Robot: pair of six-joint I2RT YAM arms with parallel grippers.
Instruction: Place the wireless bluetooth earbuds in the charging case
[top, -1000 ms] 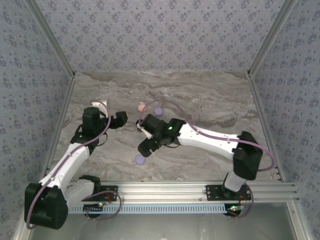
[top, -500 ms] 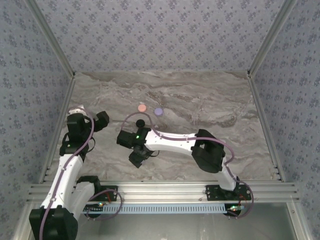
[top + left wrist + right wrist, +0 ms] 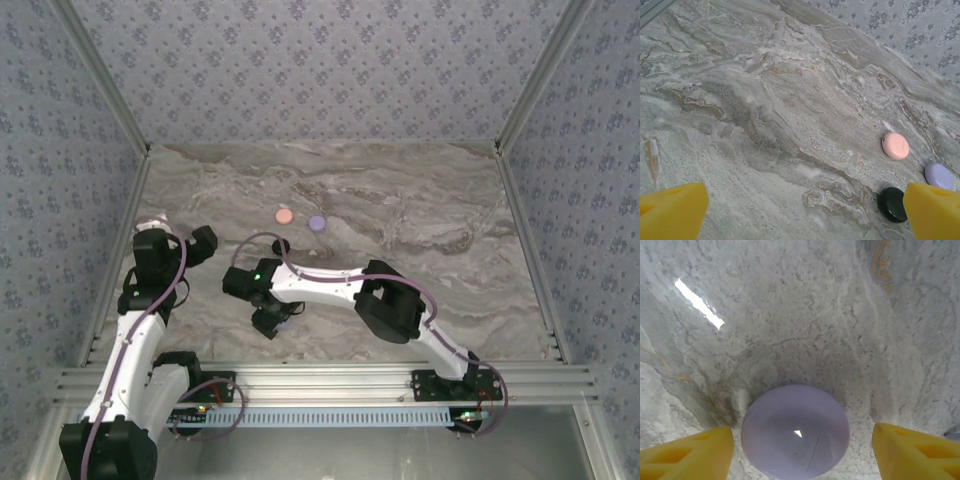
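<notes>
Grey-veined marble tabletop (image 3: 440, 260) fills the floor of a booth with blue-flowered wallpaper walls (image 3: 320, 70). Toward the near edge, left of centre, lies a smooth lavender domed round case (image 3: 795, 429), flat on the marble with its dome upward. Its outline is a plain circle, so no long axis or pointing direction can be read from it. The one mark that gives a direction is a faint hairline on the lower right of the dome, running steeply and slightly tilted in the wrist view. The surface is glossy and even in colour, with a small white glint near the middle and a soft shadow around its rim. The right gripper (image 3: 802, 442) hangs over it with its jaws apart, one yellow fingertip (image 3: 687, 452) on each side. A narrow strip of marble shows between each and the case, so nothing is clamped. From overhead the right arm reaches leftward across the table to this spot (image 3: 272, 320). The left gripper (image 3: 805, 207) is spread wide above bare marble near the left wall (image 3: 205, 243). Beyond it sit a pink round disc (image 3: 895, 146), a second lavender round disc (image 3: 938, 176) and a black round disc (image 3: 892, 204), close together but apart.
</notes>
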